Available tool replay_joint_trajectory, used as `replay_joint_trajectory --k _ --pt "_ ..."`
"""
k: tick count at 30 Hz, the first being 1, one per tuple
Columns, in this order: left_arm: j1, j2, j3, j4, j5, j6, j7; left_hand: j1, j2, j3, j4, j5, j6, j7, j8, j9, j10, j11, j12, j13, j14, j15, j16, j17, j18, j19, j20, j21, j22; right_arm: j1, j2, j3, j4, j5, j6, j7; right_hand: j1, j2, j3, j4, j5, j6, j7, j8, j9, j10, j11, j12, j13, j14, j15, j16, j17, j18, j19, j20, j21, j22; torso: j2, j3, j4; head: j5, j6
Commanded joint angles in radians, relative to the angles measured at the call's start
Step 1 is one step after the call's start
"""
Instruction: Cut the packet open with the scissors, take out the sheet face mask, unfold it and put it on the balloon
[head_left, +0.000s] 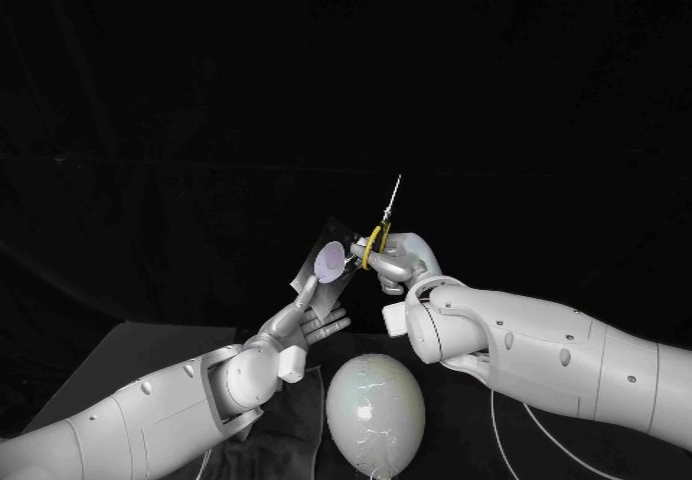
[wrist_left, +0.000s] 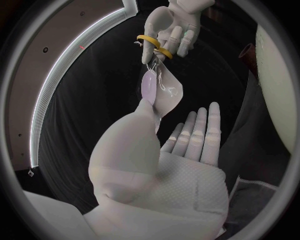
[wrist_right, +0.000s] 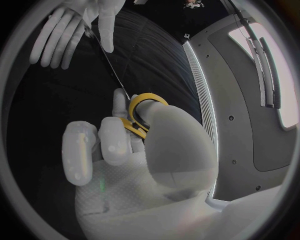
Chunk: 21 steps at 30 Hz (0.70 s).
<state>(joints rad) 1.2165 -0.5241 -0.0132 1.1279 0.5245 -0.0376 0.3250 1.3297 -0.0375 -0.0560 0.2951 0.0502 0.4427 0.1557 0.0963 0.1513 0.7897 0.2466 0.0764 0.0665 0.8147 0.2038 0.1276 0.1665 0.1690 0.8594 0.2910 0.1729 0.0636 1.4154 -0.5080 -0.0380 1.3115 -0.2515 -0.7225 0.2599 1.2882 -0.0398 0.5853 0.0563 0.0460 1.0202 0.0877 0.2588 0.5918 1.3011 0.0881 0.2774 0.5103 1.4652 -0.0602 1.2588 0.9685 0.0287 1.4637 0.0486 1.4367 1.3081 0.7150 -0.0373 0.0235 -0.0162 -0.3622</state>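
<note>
While the left hand (head_left: 300, 322) is open around the packet (head_left: 330, 262) low down, its fingers spread, the right hand (head_left: 404, 262) curls its fingers through the scissors (head_left: 376, 240), just beside the packet's top; thin, light, slick film, likely floppy, so grip near an edge; pale round patch, no legible writing; balloon (head_left: 375, 410) lies beneath both hands.

Yellow-handled scissors (wrist_right: 149, 95) in right hand (wrist_right: 144, 155)

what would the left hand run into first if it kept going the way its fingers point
Most likely the scissors in the right hand: the left hand, open around the packet, points its fingers toward them. Depth is unclear, so it might slip past.
</note>
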Motion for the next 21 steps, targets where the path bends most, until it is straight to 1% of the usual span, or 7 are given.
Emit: replay_joint_trajectory --k 1,3,9,13,15,17,21 --pt "-0.005 0.012 0.010 -0.001 0.048 0.090 0.030 0.001 0.011 -0.003 -0.002 -0.002 -0.006 0.141 -0.007 -0.001 -0.005 0.001 0.005 0.001 -0.001 0.000 -0.004 -0.001 0.008 0.007 -0.001 -0.005 0.001 0.000 0.005 0.002 0.003 -0.010 0.005 0.021 0.011 0.021 0.073 -0.068 0.003 0.005 -0.002 0.004 0.002 0.174 -0.087 0.002 0.002 -0.001 -0.006 0.006 0.002 0.006 0.027 -0.005 0.006 0.185 0.001 -0.0008 0.0003 0.000 0.002" --pt "-0.009 0.018 0.020 -0.006 0.051 0.104 0.035 -0.001 0.015 -0.004 -0.002 -0.002 -0.005 0.141 -0.007 -0.001 -0.005 0.001 0.005 0.001 0.000 0.000 -0.005 -0.001 0.007 0.008 -0.001 -0.006 0.001 0.000 0.007 0.002 0.005 -0.010 0.006 0.021 0.011 0.021 0.073 -0.068 0.003 0.005 -0.002 0.004 0.002 0.174 -0.087 0.002 0.002 -0.001 -0.006 0.006 0.002 0.006 0.027 -0.005 0.006 0.185 0.000 -0.0006 0.0000 0.000 0.002" --pt "-0.017 0.026 0.040 -0.022 0.054 0.129 0.039 -0.008 0.020 -0.011 -0.003 -0.002 0.003 0.140 -0.004 0.002 -0.001 0.001 0.009 0.001 0.001 0.000 -0.005 -0.001 0.007 0.007 -0.001 -0.010 0.000 -0.001 0.010 0.003 0.013 -0.015 0.009 0.021 0.011 0.021 0.073 -0.068 0.003 0.005 -0.002 0.004 0.002 0.174 -0.087 0.002 0.002 -0.001 -0.006 0.006 0.002 0.006 0.027 -0.005 0.006 0.185 0.000 -0.0005 -0.0003 0.005 -0.001" --pt "-0.020 0.029 0.046 -0.037 0.055 0.139 0.037 -0.011 0.026 -0.019 -0.004 -0.002 0.018 0.139 0.001 0.008 0.013 -0.002 0.017 0.003 0.004 -0.002 -0.006 -0.001 0.009 0.014 -0.001 -0.011 0.001 -0.002 0.009 0.003 0.019 -0.016 0.010 0.020 0.011 0.021 0.073 -0.068 0.003 0.005 -0.002 0.004 0.002 0.174 -0.087 0.002 0.002 -0.001 -0.006 0.006 0.002 0.006 0.027 -0.005 0.006 0.185 0.000 0.0000 0.0009 0.005 -0.004" --pt "-0.020 0.030 0.048 -0.046 0.058 0.146 0.037 -0.004 0.038 -0.025 -0.006 -0.002 0.066 0.139 0.017 0.024 0.032 -0.006 0.027 0.004 0.021 -0.006 0.001 0.002 0.011 0.020 -0.002 -0.014 0.001 -0.002 0.008 0.003 0.024 -0.017 0.010 0.020 0.010 0.021 0.074 -0.069 0.003 0.005 -0.002 0.004 0.002 0.174 -0.087 0.002 0.002 -0.001 -0.006 0.007 0.002 0.006 0.027 -0.005 0.006 0.186 0.000 0.0001 0.0015 0.004 -0.005" --pt "-0.021 0.031 0.050 -0.052 0.059 0.151 0.039 -0.001 0.043 -0.025 -0.007 -0.002 0.096 0.138 0.026 0.034 0.037 -0.006 0.029 0.004 0.028 -0.007 0.004 0.003 0.012 0.021 -0.002 -0.015 0.001 -0.002 0.006 0.003 0.027 -0.017 0.010 0.019 0.010 0.021 0.074 -0.069 0.003 0.005 -0.002 0.004 0.002 0.174 -0.087 0.002 0.002 -0.001 -0.006 0.007 0.002 0.006 0.027 -0.005 0.006 0.186 0.000 0.0001 0.0015 0.004 -0.006" --pt "-0.021 0.031 0.051 -0.064 0.061 0.159 0.040 0.013 0.054 -0.030 -0.008 -0.002 0.116 0.137 0.036 0.041 0.048 -0.008 0.033 0.003 0.042 -0.010 0.009 0.006 0.013 0.027 -0.003 -0.017 0.002 -0.003 0.003 0.004 0.035 -0.017 0.010 0.017 0.010 0.021 0.074 -0.069 0.003 0.005 -0.002 0.004 0.002 0.174 -0.087 0.002 0.002 -0.001 -0.006 0.007 0.002 0.006 0.027 -0.005 0.006 0.186 0.000 0.0003 0.0011 0.005 -0.005"
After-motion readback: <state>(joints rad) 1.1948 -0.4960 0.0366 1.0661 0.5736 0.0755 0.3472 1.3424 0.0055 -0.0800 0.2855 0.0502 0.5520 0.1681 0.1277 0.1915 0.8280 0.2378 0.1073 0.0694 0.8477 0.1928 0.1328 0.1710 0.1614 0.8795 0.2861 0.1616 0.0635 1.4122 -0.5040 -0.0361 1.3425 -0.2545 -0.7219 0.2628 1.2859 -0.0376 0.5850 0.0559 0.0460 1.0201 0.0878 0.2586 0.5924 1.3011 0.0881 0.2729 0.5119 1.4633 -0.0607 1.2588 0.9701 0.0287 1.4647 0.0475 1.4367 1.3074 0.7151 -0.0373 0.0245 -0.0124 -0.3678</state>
